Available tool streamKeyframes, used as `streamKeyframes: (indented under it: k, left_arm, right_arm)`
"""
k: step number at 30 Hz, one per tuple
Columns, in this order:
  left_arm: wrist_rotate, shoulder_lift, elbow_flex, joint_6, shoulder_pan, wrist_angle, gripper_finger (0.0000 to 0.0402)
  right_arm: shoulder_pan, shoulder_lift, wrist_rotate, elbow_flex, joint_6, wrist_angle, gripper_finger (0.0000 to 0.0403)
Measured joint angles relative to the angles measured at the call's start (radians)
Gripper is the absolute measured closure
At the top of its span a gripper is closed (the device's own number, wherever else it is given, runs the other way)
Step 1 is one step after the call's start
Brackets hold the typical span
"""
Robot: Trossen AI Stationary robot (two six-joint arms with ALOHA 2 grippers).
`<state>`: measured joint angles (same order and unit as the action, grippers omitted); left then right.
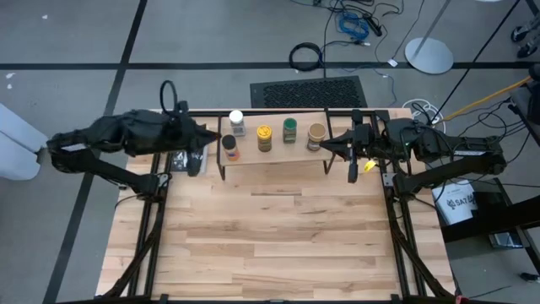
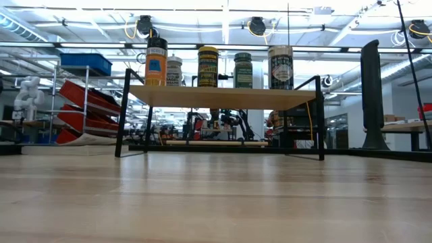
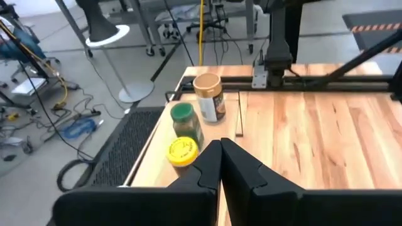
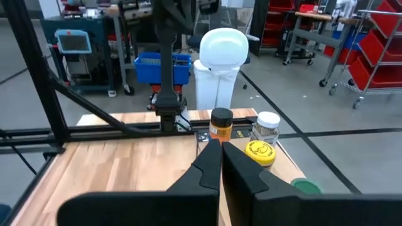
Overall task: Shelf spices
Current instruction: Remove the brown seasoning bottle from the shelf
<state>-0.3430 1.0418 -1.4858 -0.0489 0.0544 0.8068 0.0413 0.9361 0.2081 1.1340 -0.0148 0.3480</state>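
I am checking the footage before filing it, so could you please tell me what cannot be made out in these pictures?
- Jar label text: too small in every view, e.g. the yellow-lidded jar.
- Tan-lidded jar: absent from the right wrist view, hidden behind that arm's own fingers.
- Green-lidded jar: only part of its lid shows there.
- White-lidded jar: partly hidden by the orange jar in the low view.
- Both arms: absent from the low view.

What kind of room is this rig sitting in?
Likely a robotics lab or workshop: red bins on racks, loose cables across the grey floor, and other benches behind the wooden table.
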Motion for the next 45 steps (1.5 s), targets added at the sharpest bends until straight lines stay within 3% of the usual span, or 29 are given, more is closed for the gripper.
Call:
streamKeyframes:
  k: [15, 23, 29, 34, 38, 45]
  left_arm:
    - [0.001, -0.028, 0.033, -0.066, 0.000, -0.100, 0.0384]
    - [0.002, -0.037, 0.045, -0.071, 0.000, -0.112, 0.0384]
    - [-0.036, -0.085, 0.209, -0.124, 0.000, -0.252, 0.0384]
    - [-0.052, -0.164, 0.336, -0.117, -0.010, -0.324, 0.0384]
    - [-0.069, -0.204, 0.353, -0.114, -0.010, -0.332, 0.0384]
    - [-0.070, -0.243, 0.352, -0.081, -0.010, -0.332, 0.0384]
  right_arm:
    - [-0.116, 0.107, 0.004, 0.264, 0.060, 0.271, 0.0403]
    - [-0.210, 0.266, -0.002, 0.597, 0.110, 0.498, 0.0403]
    - [-0.282, 0.410, -0.009, 0.836, 0.241, 0.683, 0.0403]
    - [-0.371, 0.539, -0.130, 1.055, 0.267, 0.813, 0.0403]
    - [-0.449, 0.648, -0.199, 1.226, 0.291, 0.930, 0.0403]
    - [-0.580, 0.713, -0.291, 1.182, 0.332, 0.958, 0.0403]
